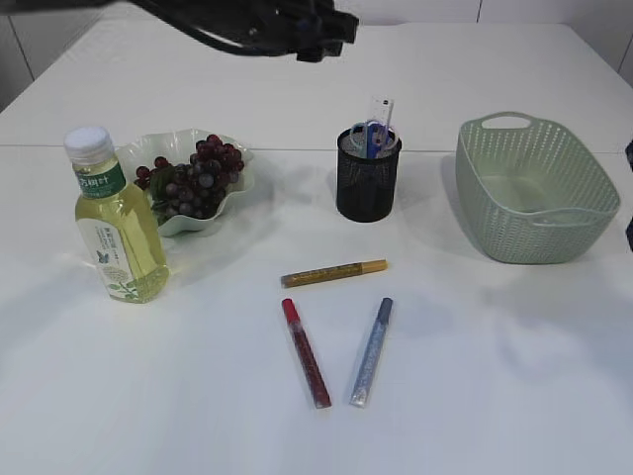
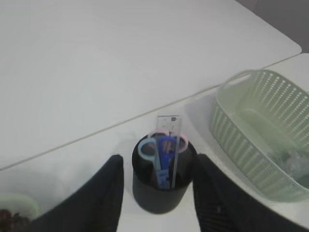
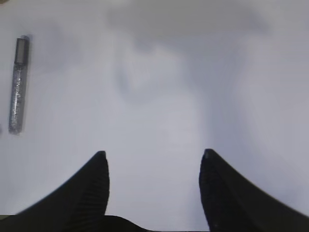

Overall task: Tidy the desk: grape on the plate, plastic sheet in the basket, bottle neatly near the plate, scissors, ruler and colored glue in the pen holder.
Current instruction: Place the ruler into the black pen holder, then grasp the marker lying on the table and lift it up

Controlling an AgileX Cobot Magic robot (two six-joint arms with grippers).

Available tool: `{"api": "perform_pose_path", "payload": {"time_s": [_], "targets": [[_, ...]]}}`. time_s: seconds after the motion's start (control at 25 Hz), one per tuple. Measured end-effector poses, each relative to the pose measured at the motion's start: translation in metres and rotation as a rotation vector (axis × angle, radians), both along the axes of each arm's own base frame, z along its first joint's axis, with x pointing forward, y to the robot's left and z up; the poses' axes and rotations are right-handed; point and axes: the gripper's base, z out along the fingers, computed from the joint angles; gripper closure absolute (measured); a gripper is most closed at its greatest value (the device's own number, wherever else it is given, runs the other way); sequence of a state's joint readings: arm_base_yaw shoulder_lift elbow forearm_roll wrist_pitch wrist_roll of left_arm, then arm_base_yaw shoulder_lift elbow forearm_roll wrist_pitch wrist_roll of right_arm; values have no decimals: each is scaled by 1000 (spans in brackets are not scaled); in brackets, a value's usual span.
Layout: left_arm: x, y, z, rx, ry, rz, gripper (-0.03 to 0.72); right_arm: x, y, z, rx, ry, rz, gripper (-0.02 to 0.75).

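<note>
Both pincers hang open: left pincer point(image 2: 157, 193) above pen holder point(image 2: 161, 186).

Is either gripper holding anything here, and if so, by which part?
Nothing is held. The left gripper hangs open above the pen holder; the right gripper is open over bare table.

The work surface is a smooth, matte white table top point(image 1: 495, 416); a thin straight seam point(image 1: 277, 148) runs across it from left to right in the exterior view, dividing a near section from a far section; the same seam shows in the left wrist view as a slanting pale line point(image 2: 96, 130); the far edge of the table point(image 2: 285, 53) ends in a rounded corner; beyond it lies a grey floor or wall area point(image 2: 285, 19), indistinct; lighting is even and diffuse, casting soft grey shadows point(image 3: 183, 29) on the white surface; a pale panelled wall point(image 1: 554, 12) shows behind the table.
</note>
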State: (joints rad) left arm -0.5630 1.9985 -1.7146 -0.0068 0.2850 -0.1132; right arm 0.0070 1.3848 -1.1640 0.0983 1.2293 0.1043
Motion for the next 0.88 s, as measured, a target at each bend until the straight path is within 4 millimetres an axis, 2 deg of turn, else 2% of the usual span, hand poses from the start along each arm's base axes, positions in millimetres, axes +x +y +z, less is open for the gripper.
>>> {"api": "perform_pose_path", "payload": {"time_s": [0.16,0.44,0.6,0.88], "targets": [[-26,16,36,53,84,-1,338,0,5,1,55,1,-15,267],[-81,51,76,174,342,23,338,0,15,3,177,2,-26,267],[-108,68,86,258,487,33,338,0,17,4,206,0,-23,267],[-128,74,101,218,537,8,338,1,14,3,164,-6,-14,267]]}}
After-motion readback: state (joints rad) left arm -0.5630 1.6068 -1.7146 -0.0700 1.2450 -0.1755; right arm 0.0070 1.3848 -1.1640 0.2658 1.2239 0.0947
